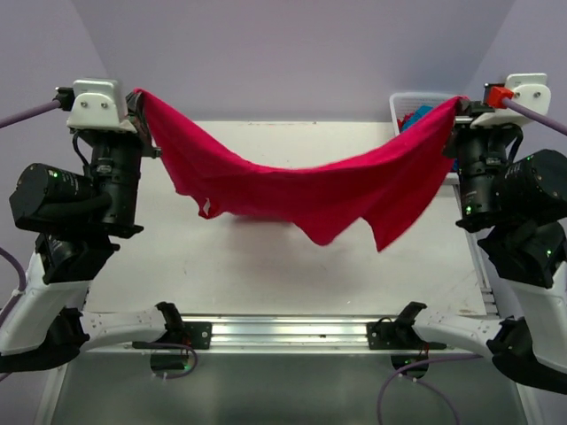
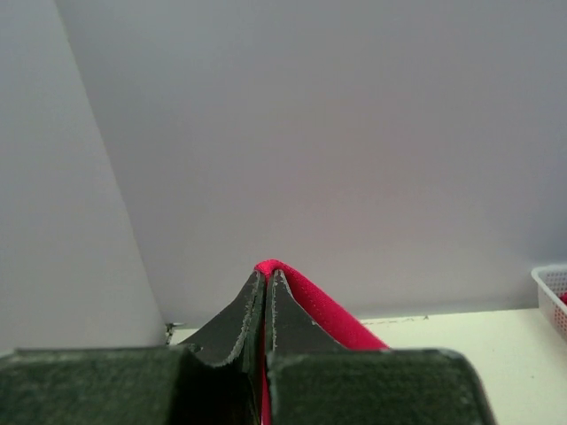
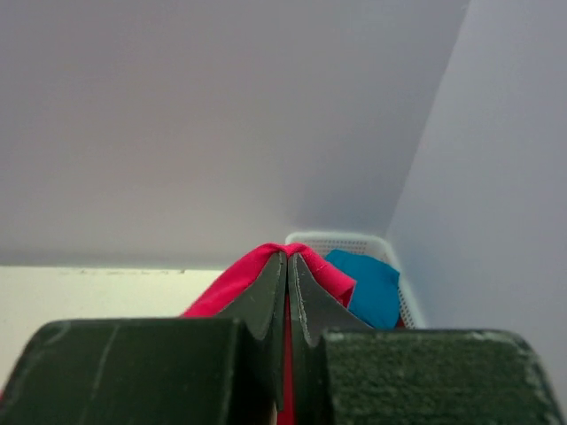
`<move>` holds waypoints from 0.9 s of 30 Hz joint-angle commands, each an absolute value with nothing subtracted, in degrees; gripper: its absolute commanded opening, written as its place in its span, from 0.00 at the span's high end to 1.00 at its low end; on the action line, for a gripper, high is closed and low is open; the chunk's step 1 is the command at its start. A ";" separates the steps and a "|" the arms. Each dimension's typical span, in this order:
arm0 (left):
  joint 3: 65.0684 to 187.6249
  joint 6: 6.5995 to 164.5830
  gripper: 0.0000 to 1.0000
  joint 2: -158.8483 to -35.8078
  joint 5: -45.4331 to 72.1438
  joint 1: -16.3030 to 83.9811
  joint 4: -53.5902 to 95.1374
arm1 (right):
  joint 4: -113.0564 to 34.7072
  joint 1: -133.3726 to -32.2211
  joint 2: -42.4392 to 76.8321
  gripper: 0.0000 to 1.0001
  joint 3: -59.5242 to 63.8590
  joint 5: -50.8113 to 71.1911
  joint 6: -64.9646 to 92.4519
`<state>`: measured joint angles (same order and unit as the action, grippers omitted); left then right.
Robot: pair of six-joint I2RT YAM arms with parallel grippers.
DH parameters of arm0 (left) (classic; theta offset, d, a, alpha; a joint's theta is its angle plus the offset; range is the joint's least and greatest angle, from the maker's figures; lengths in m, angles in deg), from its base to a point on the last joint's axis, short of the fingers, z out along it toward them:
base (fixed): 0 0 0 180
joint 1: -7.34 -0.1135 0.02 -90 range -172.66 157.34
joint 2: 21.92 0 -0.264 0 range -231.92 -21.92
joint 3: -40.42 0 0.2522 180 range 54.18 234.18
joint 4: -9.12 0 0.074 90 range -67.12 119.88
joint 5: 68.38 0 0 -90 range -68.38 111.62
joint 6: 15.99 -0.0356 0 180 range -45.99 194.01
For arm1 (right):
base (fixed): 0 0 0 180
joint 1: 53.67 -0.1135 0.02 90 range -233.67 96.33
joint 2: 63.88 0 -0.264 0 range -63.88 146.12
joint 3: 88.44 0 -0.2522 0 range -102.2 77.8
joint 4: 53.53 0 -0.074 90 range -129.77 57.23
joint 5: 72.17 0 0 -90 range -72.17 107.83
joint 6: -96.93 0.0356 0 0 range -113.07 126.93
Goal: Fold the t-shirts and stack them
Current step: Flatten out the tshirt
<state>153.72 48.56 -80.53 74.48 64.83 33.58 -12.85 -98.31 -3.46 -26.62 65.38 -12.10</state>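
Observation:
A crimson red t-shirt (image 1: 301, 190) hangs in the air over the white table (image 1: 221, 266), stretched between both raised arms and sagging in the middle. My left gripper (image 1: 140, 96) is shut on its left corner; the red cloth (image 2: 319, 305) shows pinched between the closed fingers (image 2: 266, 279). My right gripper (image 1: 461, 106) is shut on the right corner, with red cloth (image 3: 239, 274) draped over its tips (image 3: 287, 258). A turquoise blue t-shirt (image 3: 368, 288) lies in the basket behind.
A white slatted basket (image 1: 400, 104) stands at the table's back right corner, holding the blue shirt (image 1: 416, 115); its rim (image 3: 341, 239) shows in the right wrist view. A metal rail (image 1: 283, 332) with the arm bases runs along the near edge. Lilac walls enclose the back and sides.

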 commanded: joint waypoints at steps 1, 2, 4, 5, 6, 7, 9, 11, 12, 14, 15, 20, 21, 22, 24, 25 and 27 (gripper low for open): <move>153.67 42.12 1.00 -83.97 78.84 67.11 30.00 | -17.79 -98.76 0.79 1.00 -22.49 68.72 -18.03; 153.58 41.32 1.00 -84.32 78.92 67.19 29.04 | -18.49 -98.67 1.59 1.00 -21.96 69.50 -18.55; 153.58 40.35 1.00 -85.20 78.31 67.19 27.72 | -20.70 -98.23 3.86 1.00 -21.17 69.43 -19.35; 153.49 40.18 1.00 -85.20 78.31 67.11 27.36 | -20.70 -97.80 4.40 1.00 -21.25 68.99 -18.92; 153.75 40.35 1.00 -85.20 77.87 67.19 27.53 | -20.35 -97.36 4.75 1.00 -21.34 68.03 -18.30; 153.93 41.48 1.00 -84.94 77.34 67.28 28.75 | -20.17 -97.18 4.76 1.00 -21.69 67.67 -17.34; 153.85 42.63 1.00 -83.46 75.59 67.80 29.64 | -19.91 -97.18 4.15 1.00 -21.87 67.05 -16.80; 153.06 41.15 1.00 -83.53 77.42 68.07 28.25 | -20.26 -97.18 3.62 1.00 -22.13 67.49 -17.24; 153.05 40.71 1.00 -83.71 77.25 68.07 28.41 | -19.82 -97.26 3.79 1.00 -22.57 67.49 -17.33; 153.84 41.66 1.00 -84.41 76.72 68.25 29.11 | -19.47 -97.18 3.97 1.00 -23.36 67.32 -17.33; 153.76 40.71 1.00 -84.85 76.99 68.51 28.16 | -19.82 -97.18 4.05 1.00 -23.19 67.23 -17.59; 152.44 34.38 1.00 -87.39 75.94 68.25 18.93 | -21.31 -95.60 7.12 1.00 -23.09 65.13 -17.69; 153.92 35.94 1.00 -89.84 72.10 66.51 22.66 | -19.40 -94.64 8.87 1.00 -23.71 62.85 -14.29; 156.28 43.00 1.00 -91.34 68.93 65.01 27.83 | -18.07 -92.63 10.19 1.00 -25.54 60.92 -12.60; 161.57 50.51 1.00 -96.07 59.64 57.05 33.23 | -17.10 -90.25 12.66 1.00 -26.96 57.48 -9.61; 162.19 51.85 1.00 -97.49 57.24 55.08 33.34 | -16.40 -88.93 15.45 1.00 -29.05 55.82 -8.29; 166.04 59.01 1.00 -102.83 48.11 46.92 37.08 | -14.11 -84.46 18.45 1.00 -31.43 51.33 -4.52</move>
